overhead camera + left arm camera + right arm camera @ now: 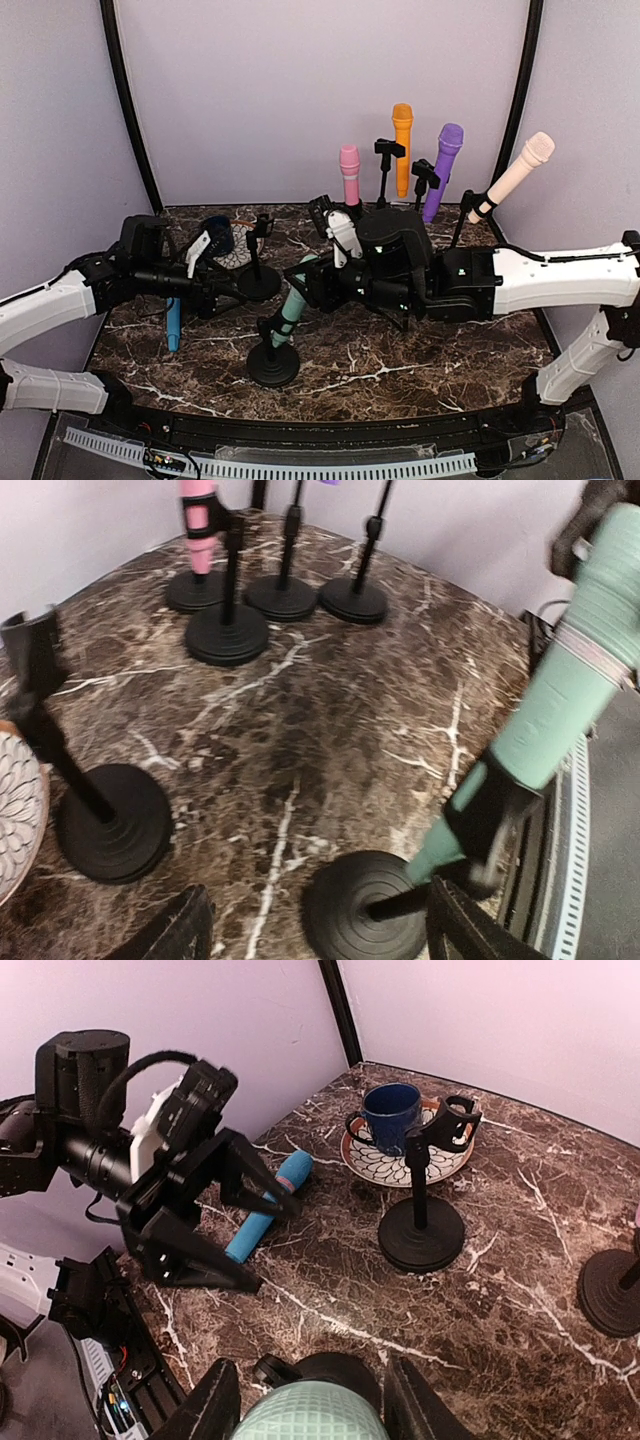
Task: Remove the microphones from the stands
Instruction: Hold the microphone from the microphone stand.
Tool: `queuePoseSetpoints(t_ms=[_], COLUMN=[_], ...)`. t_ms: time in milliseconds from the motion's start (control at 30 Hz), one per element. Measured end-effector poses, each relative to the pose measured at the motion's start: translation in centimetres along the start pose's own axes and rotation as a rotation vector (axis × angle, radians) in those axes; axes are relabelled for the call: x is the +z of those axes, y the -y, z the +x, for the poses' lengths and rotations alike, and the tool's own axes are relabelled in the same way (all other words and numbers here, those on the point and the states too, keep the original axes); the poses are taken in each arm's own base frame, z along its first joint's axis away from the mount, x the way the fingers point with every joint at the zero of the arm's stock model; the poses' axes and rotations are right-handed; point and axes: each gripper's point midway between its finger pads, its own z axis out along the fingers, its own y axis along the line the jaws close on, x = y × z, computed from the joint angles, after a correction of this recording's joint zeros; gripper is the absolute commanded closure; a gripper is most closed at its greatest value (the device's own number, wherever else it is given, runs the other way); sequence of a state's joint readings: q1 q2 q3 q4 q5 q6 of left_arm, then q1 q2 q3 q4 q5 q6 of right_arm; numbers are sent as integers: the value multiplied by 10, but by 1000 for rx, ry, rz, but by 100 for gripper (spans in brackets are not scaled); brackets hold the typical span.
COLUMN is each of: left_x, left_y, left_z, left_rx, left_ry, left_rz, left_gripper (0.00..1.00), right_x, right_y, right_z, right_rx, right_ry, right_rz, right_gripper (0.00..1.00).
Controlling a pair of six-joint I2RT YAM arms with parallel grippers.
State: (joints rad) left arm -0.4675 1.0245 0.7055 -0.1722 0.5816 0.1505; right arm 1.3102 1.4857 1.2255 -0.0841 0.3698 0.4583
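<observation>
Bright even light, slight blur

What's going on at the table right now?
The right gripper has its fingers on either side of the head of the green microphone, which sits tilted in the clip of its stand. Whether it grips yet is unclear. The left gripper hangs open near a blue microphone lying on the table.

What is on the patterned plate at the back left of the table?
A dark blue mug stands on the plate. The empty stand hides part of the plate's rim, and the mug's inside is too dark to tell.
</observation>
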Motion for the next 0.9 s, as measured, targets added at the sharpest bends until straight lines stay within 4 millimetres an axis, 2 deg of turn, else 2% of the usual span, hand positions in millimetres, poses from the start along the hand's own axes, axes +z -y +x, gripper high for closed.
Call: queuePoseSetpoints(t_ms=[133, 267, 400, 533, 767, 900], left_x=[14, 31, 47, 52, 54, 55], left_y=[44, 68, 69, 63, 65, 69], left_z=[9, 25, 46, 51, 50, 50], left_rx=[60, 83, 67, 62, 78, 87], left_ry=[-30, -94, -175, -198, -193, -193], left_rz=[148, 234, 242, 213, 205, 211], left_gripper=[24, 24, 24, 28, 50, 60], right_x=[2, 2, 2, 3, 3, 3], right_y=[6, 2, -3, -4, -5, -4], right_z=[-6, -8, -8, -9, -9, -10], right_rx=[-45, -83, -105, -106, -112, -111], right_ry=[0, -1, 3, 15, 16, 16], right_rz=[-59, -104, -138, -149, -158, -156], right_gripper=[63, 63, 63, 62, 62, 61])
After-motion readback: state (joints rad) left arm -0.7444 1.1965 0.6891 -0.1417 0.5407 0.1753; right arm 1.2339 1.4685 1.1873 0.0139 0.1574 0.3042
